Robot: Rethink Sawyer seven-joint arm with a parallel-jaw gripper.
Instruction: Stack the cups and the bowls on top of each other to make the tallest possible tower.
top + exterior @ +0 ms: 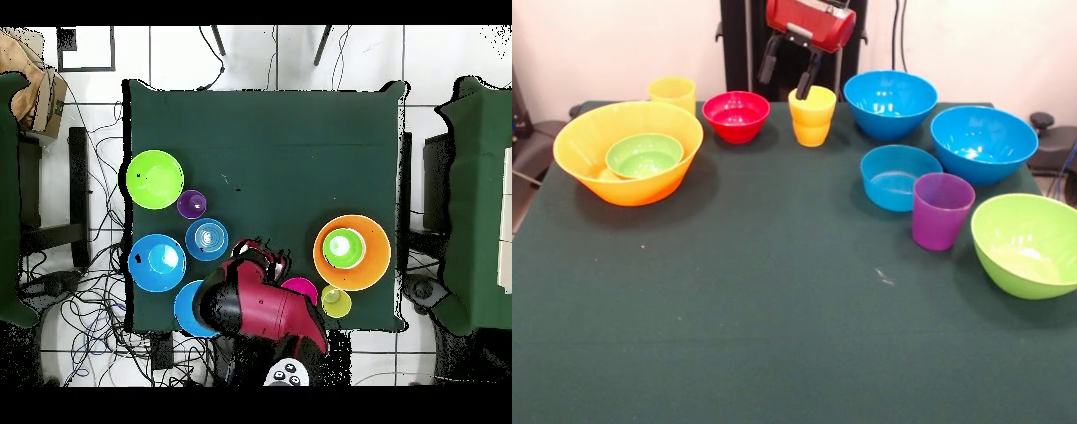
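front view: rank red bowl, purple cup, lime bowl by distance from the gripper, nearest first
Gripper is open, its fingers higher than the yellow cups.
1. Red bowl, just to its left in the picture.
2. Purple cup, lower right.
3. Lime bowl, far right edge.

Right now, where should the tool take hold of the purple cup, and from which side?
Take the purple cup by its rim, coming straight down from above. It stands upright with its mouth open, and the shallow blue bowl sits close beside it, so a side approach looks cramped.
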